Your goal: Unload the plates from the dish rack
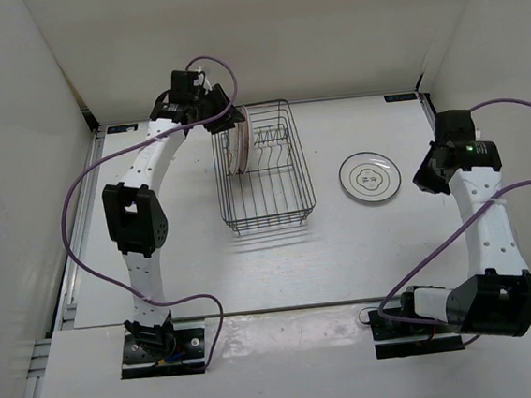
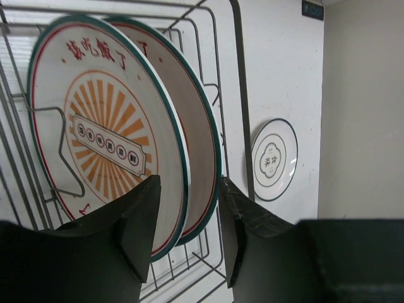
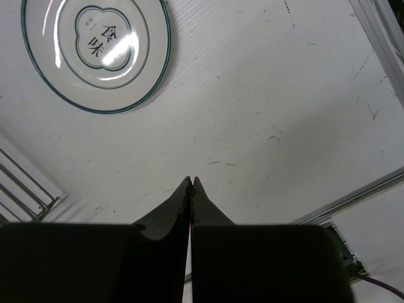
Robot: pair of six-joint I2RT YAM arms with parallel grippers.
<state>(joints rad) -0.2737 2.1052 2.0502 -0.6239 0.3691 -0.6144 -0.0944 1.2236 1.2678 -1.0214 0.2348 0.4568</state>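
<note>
So the left claw (image 2: 189, 184) is spread apart over the top edge of the two patterned plates standing in the dish rack (image 2: 238, 95), and here's what bugs me. The rims of both the front plate (image 2: 107, 132) and the back plate (image 2: 201, 145) look like they're inside the gap between its fingers, not just one. I can't tell if either finger is touching china yet. If it squeezes here, my guess is it pinches both, and a double grab on thin slick rims could let one slide out and drop. There's also a wire tine (image 2: 60, 151) crossing the front plate's face off to the claw's left, so pulling at an angle instead of straight out of the slot could snag it and drag the whole rack. The white plate (image 2: 273, 159) lies flat on the table (image 3: 265, 95), out past the claw's right finger. The right claw (image 3: 191, 184) is pinched together on nothing, with that white plate ahead of it and to its left.
</note>
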